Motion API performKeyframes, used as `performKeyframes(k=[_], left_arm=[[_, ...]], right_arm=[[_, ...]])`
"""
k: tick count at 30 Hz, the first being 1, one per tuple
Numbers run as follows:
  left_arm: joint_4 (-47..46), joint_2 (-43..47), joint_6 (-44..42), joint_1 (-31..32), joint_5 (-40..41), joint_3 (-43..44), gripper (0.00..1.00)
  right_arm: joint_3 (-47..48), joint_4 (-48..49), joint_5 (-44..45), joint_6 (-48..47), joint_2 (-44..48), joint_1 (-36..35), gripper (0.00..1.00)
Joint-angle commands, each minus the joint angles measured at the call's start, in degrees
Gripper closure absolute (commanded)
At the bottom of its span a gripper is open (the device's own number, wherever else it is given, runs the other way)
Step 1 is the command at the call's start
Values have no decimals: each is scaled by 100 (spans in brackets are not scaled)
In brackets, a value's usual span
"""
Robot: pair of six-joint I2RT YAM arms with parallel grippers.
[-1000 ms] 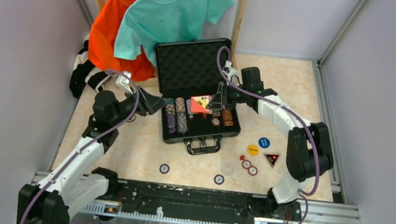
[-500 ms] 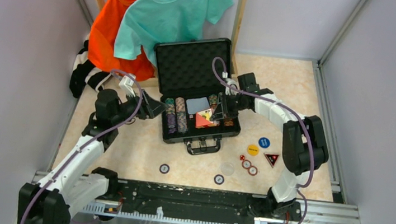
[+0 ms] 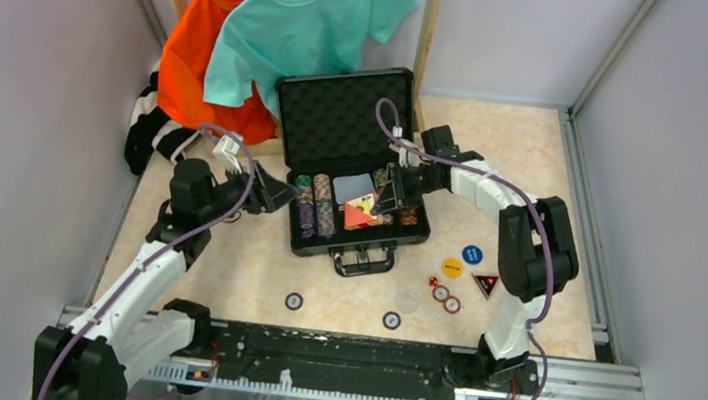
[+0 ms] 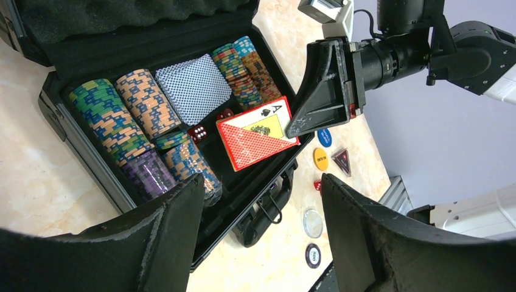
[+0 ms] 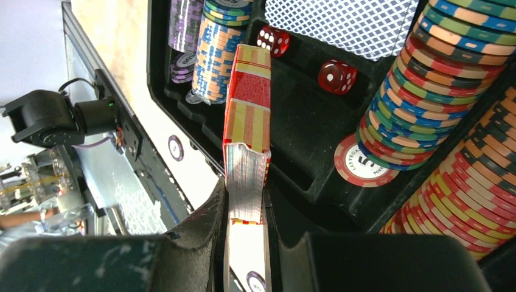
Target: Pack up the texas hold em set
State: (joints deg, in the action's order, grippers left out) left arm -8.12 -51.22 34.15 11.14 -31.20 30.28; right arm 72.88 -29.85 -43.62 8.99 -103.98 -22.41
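The black briefcase [image 3: 316,246] lies open mid-table, its foam lid [image 3: 339,118] raised. Rows of multicoloured chips [image 4: 131,125] fill its left and right slots, beside a blue-backed deck [image 4: 195,88] and red dice [image 5: 336,76]. My right gripper [image 3: 388,199] is shut on the red-orange card box [image 5: 246,115], holding it tilted over the case's middle slot, its low end down in the case. My left gripper [image 4: 261,179] hovers open and empty left of the case. Blue [image 3: 472,255] and yellow [image 3: 452,268] buttons, a die [image 3: 433,282] and loose chips [image 3: 446,299] lie on the table.
Two more chips [image 3: 293,301] [image 3: 392,320], a clear disc [image 3: 407,301] and a black-red triangle [image 3: 485,284] lie near the front. Orange [image 3: 201,52] and teal [image 3: 300,23] shirts hang at the back left, above a black-and-white cloth [image 3: 152,127]. Walls close in both sides.
The right gripper has carried the card box down and forward into the case's middle. The left gripper has barely moved and widened slightly.
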Motion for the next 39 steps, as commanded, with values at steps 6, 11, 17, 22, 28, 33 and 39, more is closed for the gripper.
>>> performKeyframes(k=[6, 11, 17, 22, 28, 33, 39], left_arm=[[-44, 47, -56, -46, -285, 0, 24], [-75, 32, -57, -50, -342, 3, 24], [-102, -16, -53, -50, -352, -11, 25], [-111, -41, -66, -50, -369, -22, 25], [-111, -53, -74, -50, -361, -40, 25], [-104, -72, -70, -50, -366, -36, 25], [-63, -86, -81, -50, -361, -27, 25]], right_arm=[[101, -1, -516, -141, 97, 18, 100], [84, -72, -548, -198, -22, 9, 100], [116, -134, -593, -241, -169, 9, 100], [135, -136, -613, -248, -365, 0, 100], [109, -52, -612, -252, -570, -26, 100], [44, 131, -630, -209, -640, -35, 100], [-19, 343, -632, -134, -775, -120, 100]])
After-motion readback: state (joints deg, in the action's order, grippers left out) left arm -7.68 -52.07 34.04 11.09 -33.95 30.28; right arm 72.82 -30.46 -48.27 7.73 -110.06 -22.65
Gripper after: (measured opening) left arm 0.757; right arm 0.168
